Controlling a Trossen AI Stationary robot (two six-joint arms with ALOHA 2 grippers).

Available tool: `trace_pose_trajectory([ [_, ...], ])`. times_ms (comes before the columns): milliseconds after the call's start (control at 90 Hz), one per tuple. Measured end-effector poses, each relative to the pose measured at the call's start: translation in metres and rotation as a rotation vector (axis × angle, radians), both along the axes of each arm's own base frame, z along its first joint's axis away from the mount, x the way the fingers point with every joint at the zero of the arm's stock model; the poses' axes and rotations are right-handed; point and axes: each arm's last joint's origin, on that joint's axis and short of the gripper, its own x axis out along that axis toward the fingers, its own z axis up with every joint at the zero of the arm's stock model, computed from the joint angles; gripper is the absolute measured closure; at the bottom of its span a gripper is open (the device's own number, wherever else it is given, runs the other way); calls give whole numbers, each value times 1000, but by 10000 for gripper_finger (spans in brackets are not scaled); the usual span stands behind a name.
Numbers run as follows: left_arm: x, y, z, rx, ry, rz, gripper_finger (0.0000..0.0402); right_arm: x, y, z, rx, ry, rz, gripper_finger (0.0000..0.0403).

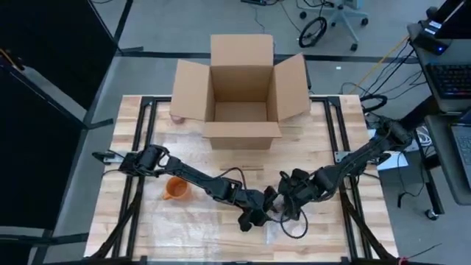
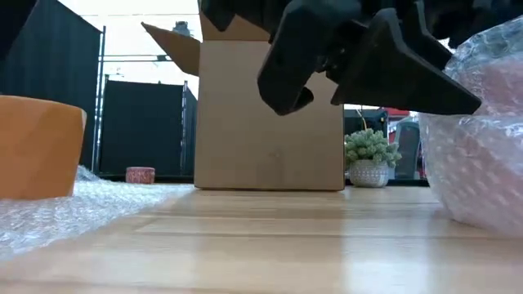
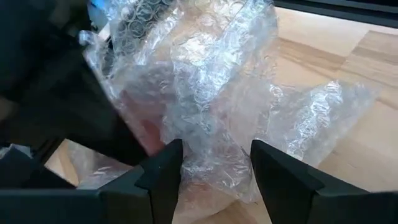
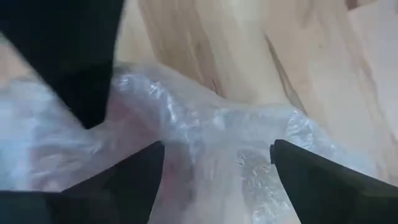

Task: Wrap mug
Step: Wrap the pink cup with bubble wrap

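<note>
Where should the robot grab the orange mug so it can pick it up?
Probably by the rim, from straight above. The orange mug stands upright with its mouth open to the top, and its handle is not clearly seen. The left arm is nearest; its gripper is now at the bubble wrap.

Pink mug (image 3: 146, 118) bundled in clear bubble wrap (image 3: 211, 93), crumpled loosely round it, sitting on the wood surface near the front centre; pink shows through the film. Wrap bulges rounded in the low view (image 2: 478, 139), loose flaps spread onto the surface. Handle and mouth orientation can't be told.
</note>
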Motion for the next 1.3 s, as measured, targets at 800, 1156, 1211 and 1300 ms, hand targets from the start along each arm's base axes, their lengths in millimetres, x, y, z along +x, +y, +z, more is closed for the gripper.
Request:
trace_pose_trajectory([
  [800, 1, 0, 0, -4, -14, 3, 223, -12, 28, -3, 106, 30, -26, 117],
  [1156, 2, -1, 2, -11, -36, 4, 223, 7, 30, -40, 35, 138, -63, 117],
  [1211, 2, -1, 2, -11, -36, 4, 223, 9, 29, -45, 17, 150, -73, 117],
  [1300, 2, -1, 2, -22, -32, 12, 223, 13, 27, -56, -15, 173, -94, 117],
])
